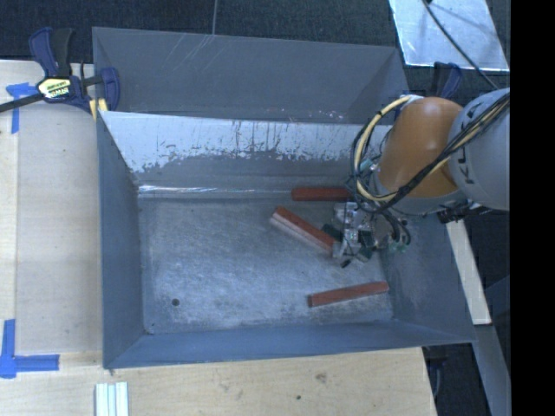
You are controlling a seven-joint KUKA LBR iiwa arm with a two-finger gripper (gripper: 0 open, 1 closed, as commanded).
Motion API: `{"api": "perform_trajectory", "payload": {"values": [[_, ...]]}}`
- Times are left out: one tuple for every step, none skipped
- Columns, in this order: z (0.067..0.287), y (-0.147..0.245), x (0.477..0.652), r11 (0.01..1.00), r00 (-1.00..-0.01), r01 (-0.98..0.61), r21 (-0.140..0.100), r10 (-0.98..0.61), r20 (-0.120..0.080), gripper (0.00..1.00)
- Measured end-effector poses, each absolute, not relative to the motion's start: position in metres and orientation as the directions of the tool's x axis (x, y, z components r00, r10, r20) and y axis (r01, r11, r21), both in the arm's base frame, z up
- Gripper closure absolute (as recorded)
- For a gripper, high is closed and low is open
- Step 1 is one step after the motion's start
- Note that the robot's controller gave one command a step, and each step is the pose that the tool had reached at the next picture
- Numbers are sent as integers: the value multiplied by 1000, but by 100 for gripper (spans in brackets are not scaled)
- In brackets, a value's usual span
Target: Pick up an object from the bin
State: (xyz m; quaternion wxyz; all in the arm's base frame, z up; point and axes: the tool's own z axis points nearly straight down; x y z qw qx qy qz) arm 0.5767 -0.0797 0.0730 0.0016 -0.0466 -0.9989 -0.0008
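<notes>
Camera view | hand (349,243) low at right side of grey bin (119,258), at lower-right end of tilted red-brown bar (299,227) mid-floor | apart or together: cannot tell | second bar (320,194) by back wall | third bar (348,295) near front wall

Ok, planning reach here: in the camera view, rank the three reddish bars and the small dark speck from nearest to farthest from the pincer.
1. Slanted bar, mid-bin, its right end at the pincer.
2. Back-wall bar and front bar, both on the right: too close to call.
3. Dark speck, front left.
</notes>
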Motion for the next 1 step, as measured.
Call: {"api": "perform_trajectory", "payload": {"values": [[209, -70, 561, 996, -996, 92, 0, 92, -12, 100]]}}
